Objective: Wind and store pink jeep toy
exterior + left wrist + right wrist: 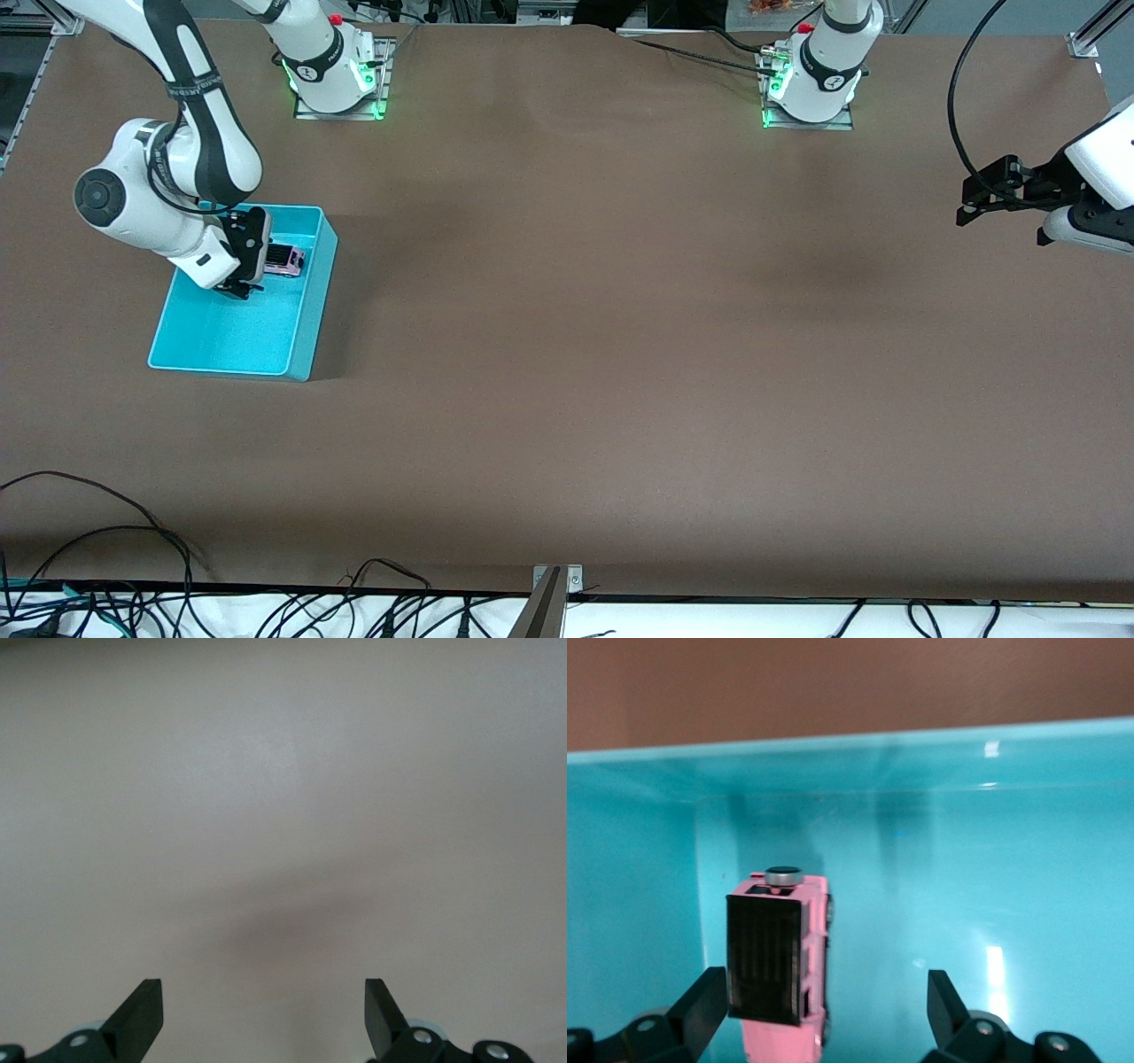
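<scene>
We note the turquoise bin (232, 341) toward the right arm's end of the table; inside it, at the end farther from the front camera, lies the pink jeep toy (285, 260), resting on the bin floor.

Right gripper (246, 257) sits low in the bin just beside the jeep, fingers spread and holding nothing. In the right wrist view the jeep (782, 970) lies between the open fingertips, nearer one finger (707, 1001), its long axis running straight away from the hand, black roof up; we judge it released, so a straight lift should clear it.

Left gripper (974, 199) waits open over bare table at the left arm's end, well apart.

No readable writing on jeep or bin.
</scene>
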`<state>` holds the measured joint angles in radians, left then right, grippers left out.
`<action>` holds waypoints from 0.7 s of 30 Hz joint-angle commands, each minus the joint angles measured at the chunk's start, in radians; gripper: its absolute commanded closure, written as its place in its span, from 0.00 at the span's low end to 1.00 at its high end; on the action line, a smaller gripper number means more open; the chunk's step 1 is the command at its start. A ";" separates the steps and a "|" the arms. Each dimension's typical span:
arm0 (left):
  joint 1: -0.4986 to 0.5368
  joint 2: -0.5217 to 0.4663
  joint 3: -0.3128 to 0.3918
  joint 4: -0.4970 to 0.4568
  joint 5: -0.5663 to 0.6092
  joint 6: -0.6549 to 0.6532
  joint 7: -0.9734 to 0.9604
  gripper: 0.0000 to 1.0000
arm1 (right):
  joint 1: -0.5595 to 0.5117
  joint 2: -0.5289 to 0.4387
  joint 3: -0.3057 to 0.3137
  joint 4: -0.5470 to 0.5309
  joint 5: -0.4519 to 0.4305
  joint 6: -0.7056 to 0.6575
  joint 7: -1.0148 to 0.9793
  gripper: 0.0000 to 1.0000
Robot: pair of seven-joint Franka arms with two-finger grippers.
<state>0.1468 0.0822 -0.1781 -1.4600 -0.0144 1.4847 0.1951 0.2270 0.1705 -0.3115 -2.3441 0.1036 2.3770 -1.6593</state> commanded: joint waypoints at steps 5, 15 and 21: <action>-0.001 0.002 0.000 0.015 -0.015 -0.020 -0.002 0.00 | 0.012 -0.032 0.003 0.290 -0.001 -0.304 0.217 0.00; -0.001 0.002 0.000 0.014 -0.015 -0.023 -0.002 0.00 | 0.028 -0.031 0.028 0.604 -0.008 -0.588 0.743 0.00; -0.001 0.001 0.000 0.015 -0.013 -0.023 -0.002 0.00 | 0.034 -0.031 0.025 0.732 -0.016 -0.700 1.065 0.00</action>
<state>0.1467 0.0822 -0.1782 -1.4601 -0.0144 1.4780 0.1951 0.2568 0.1208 -0.2816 -1.7313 0.1030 1.7850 -0.8252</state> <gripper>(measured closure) 0.000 0.000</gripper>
